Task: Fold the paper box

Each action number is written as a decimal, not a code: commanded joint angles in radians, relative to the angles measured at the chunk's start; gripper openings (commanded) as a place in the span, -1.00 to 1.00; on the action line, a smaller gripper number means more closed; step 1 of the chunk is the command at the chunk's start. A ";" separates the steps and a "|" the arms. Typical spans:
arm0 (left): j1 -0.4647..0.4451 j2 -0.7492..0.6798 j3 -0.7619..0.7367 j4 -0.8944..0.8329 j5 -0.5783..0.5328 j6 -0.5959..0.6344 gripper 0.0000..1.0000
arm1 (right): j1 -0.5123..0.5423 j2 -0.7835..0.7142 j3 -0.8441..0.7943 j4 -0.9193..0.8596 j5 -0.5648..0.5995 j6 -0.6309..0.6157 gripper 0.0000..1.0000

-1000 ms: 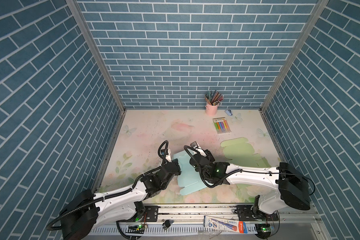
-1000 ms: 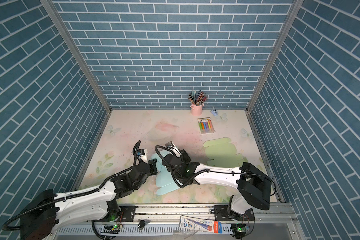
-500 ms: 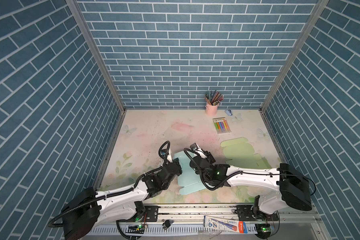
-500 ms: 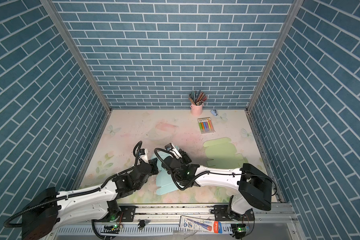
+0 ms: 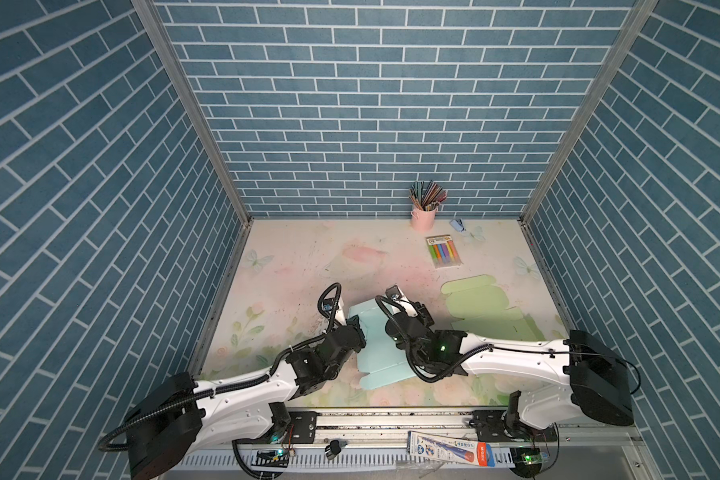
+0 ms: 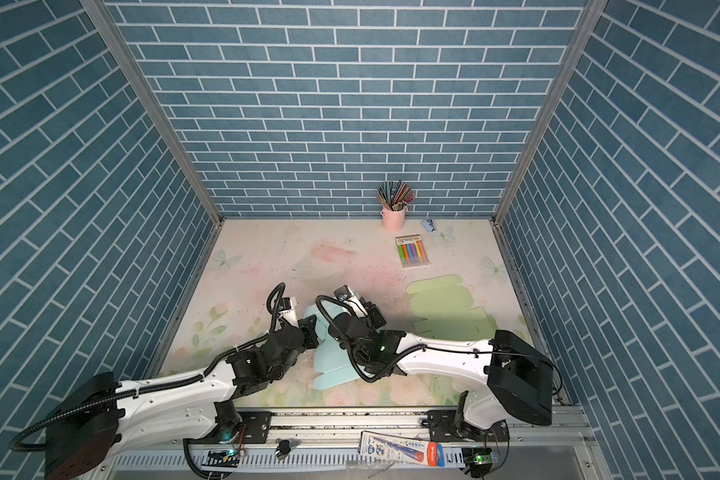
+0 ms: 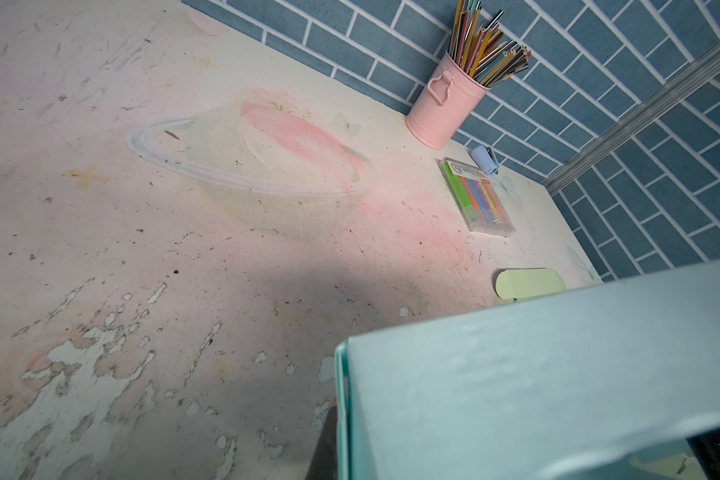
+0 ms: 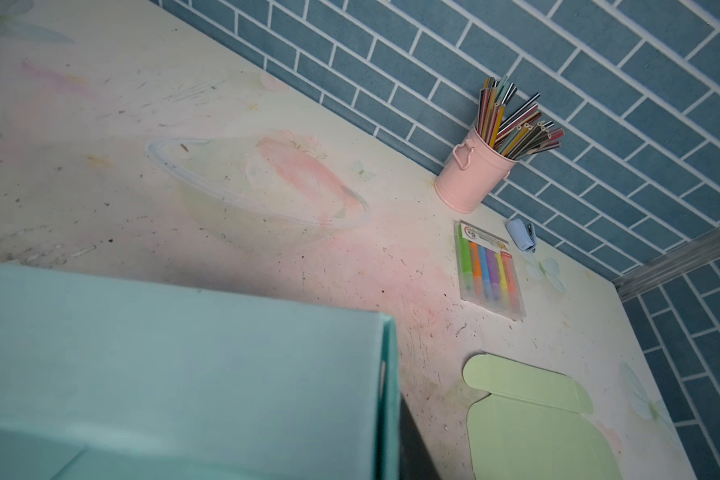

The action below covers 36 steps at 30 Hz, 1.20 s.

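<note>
Left wrist view puts us right at the paper box [image 7: 516,374]. Its pale teal side wall stands edge-on just ahead, with one dark finger [image 7: 323,453] against its outer face, so we read the left gripper [image 5: 353,321] as clenched on that wall.

Across the box, the right gripper [image 5: 389,309] sits at the opposite wall. In the right wrist view a dark finger shows just beside the wall's edge, but we cannot tell whether it grips or has let go.

The box, its far end held up off the tabletop [image 5: 287,266], is toward the front, between the two arms.

To do this step well, we judge that the left pinch should act as the anchor. The right side can then work its wall along the crease, pressing squarely and gently so the thin card neither buckles nor slides.

Farther out lie the green flat blank [image 5: 487,307], the marker pack [image 5: 443,251] and the pink pencil cup [image 5: 423,218], all well apart from the work.
</note>
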 commanded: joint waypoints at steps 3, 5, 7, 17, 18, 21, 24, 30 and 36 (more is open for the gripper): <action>-0.016 -0.014 0.001 0.046 -0.012 0.029 -1.00 | 0.000 -0.109 -0.056 0.049 -0.133 0.010 -0.32; -0.011 -0.009 0.008 0.033 -0.023 0.059 -1.00 | 0.004 -0.150 -0.084 0.081 -0.209 0.004 -0.18; -0.012 -0.006 0.013 0.027 -0.038 0.102 -1.00 | 0.010 -0.202 -0.119 0.122 -0.272 -0.006 -0.04; 0.014 -0.017 -0.031 0.154 0.067 0.481 -1.00 | -0.025 -0.535 -0.237 0.202 -0.664 -0.025 0.27; 0.012 -0.009 -0.035 0.182 0.099 0.521 -1.00 | -0.067 -0.549 -0.228 0.196 -0.733 -0.007 0.28; 0.005 0.029 -0.051 0.264 0.181 0.606 -1.00 | -0.225 -0.500 -0.169 0.156 -0.951 0.061 0.28; 0.004 0.080 -0.066 0.330 0.226 0.653 -1.00 | -0.336 -0.393 -0.131 0.155 -1.113 0.108 0.28; -0.002 0.185 -0.080 0.431 0.228 0.695 -1.00 | -0.380 -0.196 -0.144 0.232 -1.266 0.220 0.23; -0.004 0.293 -0.096 0.530 0.244 0.737 -1.00 | -0.383 -0.066 -0.189 0.336 -1.349 0.301 0.17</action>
